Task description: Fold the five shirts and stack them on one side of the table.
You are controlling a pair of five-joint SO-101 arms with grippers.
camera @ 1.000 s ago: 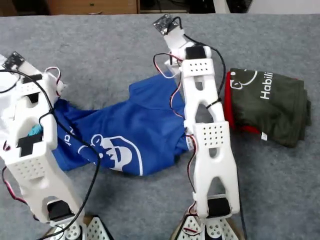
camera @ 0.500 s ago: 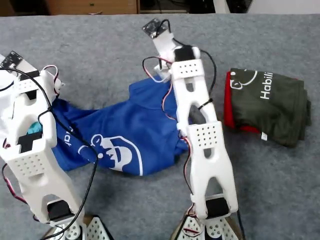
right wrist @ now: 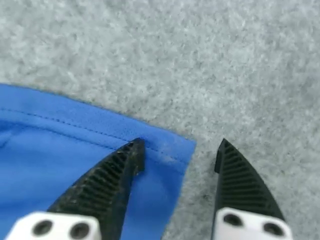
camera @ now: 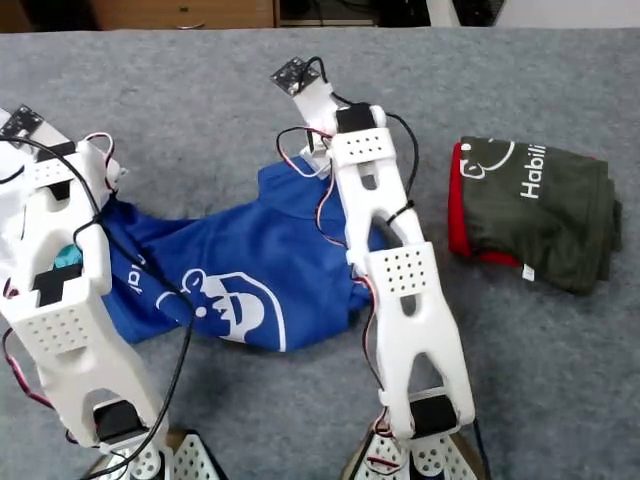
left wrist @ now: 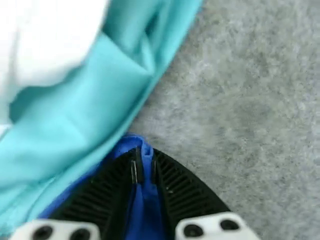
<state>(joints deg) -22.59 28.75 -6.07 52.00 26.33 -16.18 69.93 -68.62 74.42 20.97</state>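
On the middle of the grey table point(camera: 200, 90), your blue shirt point(camera: 250, 270) lies spread and rumpled between the two arms, and a folded dark green shirt point(camera: 545, 215) sits on a red shirt point(camera: 458, 215) at the right side. Your left gripper point(left wrist: 144, 161) is pinched tight on a fold of the blue cloth, just beside a turquoise shirt point(left wrist: 90, 115). Your right gripper point(right wrist: 180, 148) hangs spread wide over the blue shirt's far corner, one finger above the hem and the other above bare table.
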